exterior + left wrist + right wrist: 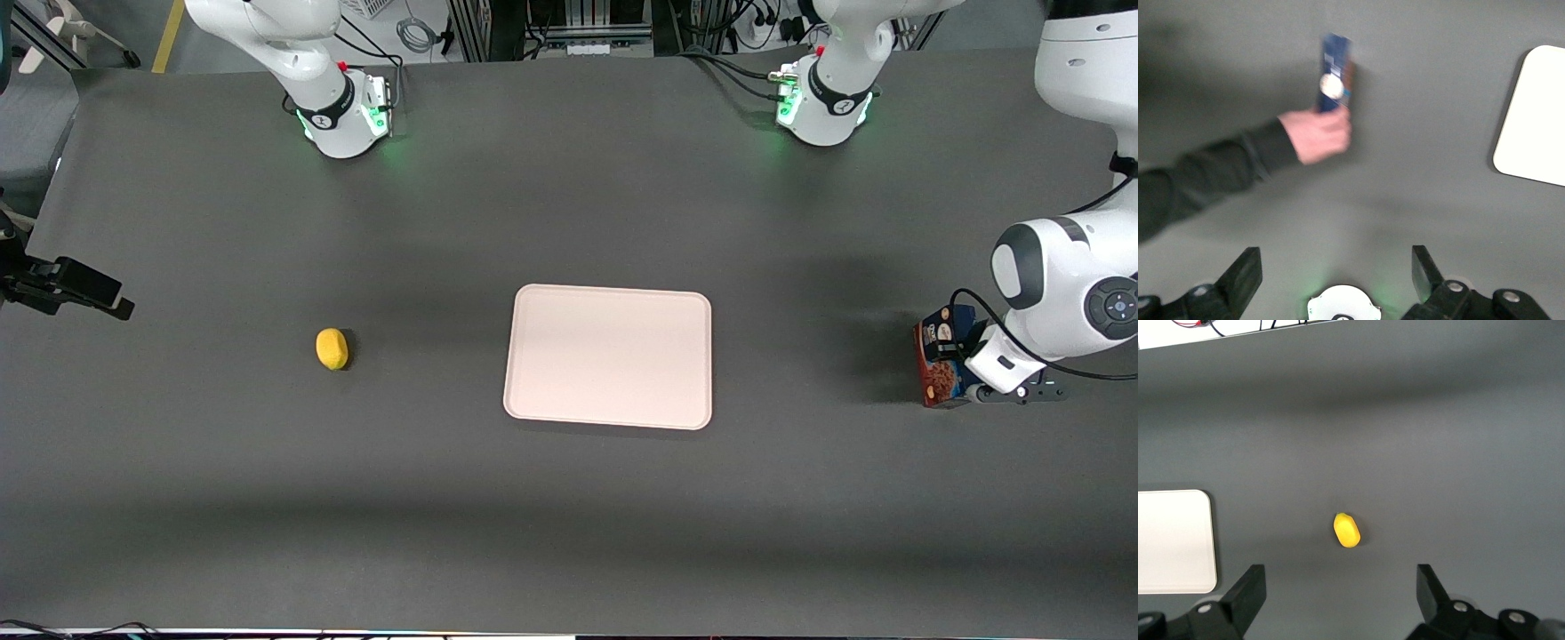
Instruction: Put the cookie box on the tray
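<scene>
Gripper [1336, 257] – fingers spread wide, nothing between them – hovers above the table [569, 524] at the working arm's end. Just beside it stands the cookie box [939, 366], one end gripped by a dark-sleeved human hand [1317, 137]. The tray [608, 356] lies mid-table, well apart from the box – unloaded.

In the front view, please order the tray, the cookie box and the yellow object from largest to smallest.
1. Tray.
2. Cookie box, partly hidden by the open gripper beside it.
3. Yellow object, smallest.
</scene>
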`<state>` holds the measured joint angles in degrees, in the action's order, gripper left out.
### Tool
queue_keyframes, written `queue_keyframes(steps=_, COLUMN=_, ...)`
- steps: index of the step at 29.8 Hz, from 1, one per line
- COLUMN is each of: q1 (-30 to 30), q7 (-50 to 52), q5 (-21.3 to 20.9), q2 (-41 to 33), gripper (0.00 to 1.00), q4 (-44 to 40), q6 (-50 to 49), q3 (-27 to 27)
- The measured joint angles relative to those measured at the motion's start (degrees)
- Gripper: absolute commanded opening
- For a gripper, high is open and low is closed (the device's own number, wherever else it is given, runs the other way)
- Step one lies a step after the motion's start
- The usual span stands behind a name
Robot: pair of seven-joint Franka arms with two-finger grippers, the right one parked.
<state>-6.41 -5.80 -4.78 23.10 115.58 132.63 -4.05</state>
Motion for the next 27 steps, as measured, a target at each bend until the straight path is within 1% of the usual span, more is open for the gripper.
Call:
queue_keyframes(steps=8, q1=0.0, q7=0.0, q5=0.0, q2=-0.3, gripper=0.00, q4=-0.5, q6=-0.3, q3=0.0)
queue_keyframes(steps=11, q1=0.0, q7=0.0, q5=0.0, q2=-0.8, gripper=0.00, q4=-2.1, q6=-3.0, q3=0.1)
queue_keyframes(steps=16, q1=0.1, q7=0.0, q5=0.2, q2=-2.8, gripper=0.00, q4=-8.9, q6=-14.2, q3=0.6)
queue_keyframes(steps=21, q1=0.2, q7=0.2, q5=2.8, q2=-6.3, gripper=0.00, q4=-17.9, q6=-27.8, q3=2.2)
queue_keyframes(steps=24, q1=0.3, q7=2.2, q5=3.8, q2=-8.4, gripper=0.00, q4=-22.6, q6=-34.8, q3=4.4)
queue_keyframes(steps=27, q1=0.3, q7=6.5, q5=4.0, q2=-10.3, gripper=0.00, q4=-26.4, q6=-40.7, q3=8.3)
